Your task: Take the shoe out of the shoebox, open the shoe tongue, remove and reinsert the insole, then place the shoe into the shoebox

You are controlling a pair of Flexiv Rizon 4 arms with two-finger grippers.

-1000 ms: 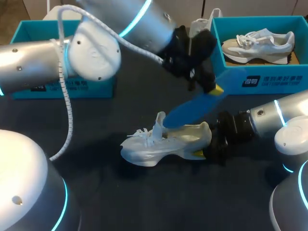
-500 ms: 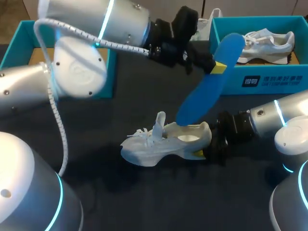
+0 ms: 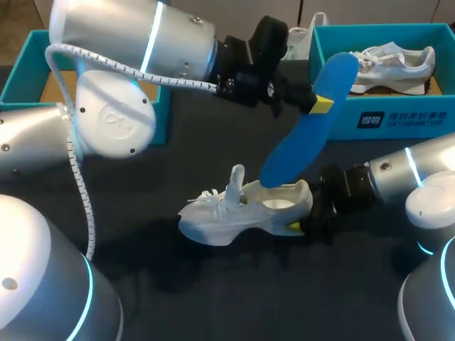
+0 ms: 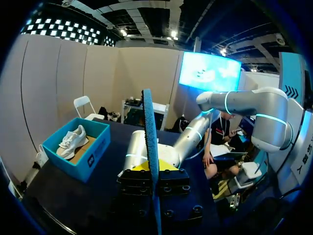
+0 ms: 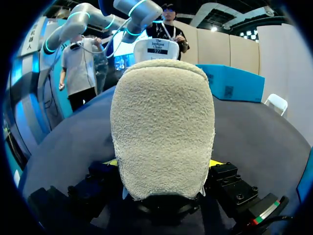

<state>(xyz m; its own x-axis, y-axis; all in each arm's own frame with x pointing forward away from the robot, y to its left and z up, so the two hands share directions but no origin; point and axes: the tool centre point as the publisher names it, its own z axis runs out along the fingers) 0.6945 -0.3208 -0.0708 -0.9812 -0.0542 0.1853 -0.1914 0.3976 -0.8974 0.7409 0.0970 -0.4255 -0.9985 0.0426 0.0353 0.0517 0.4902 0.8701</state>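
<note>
Far left: spare box, teal, partly hidden behind the left arm, which crosses over it. Left gripper: fingers pinched on the blue insole, held slanted in the air, its lower end just over the shoe's opening. Mid-table: white shoe on its sole on the dark table, tongue standing up. Right gripper: fingers clamped on the heel. Far right: shoebox, with a second shoe inside.
</note>
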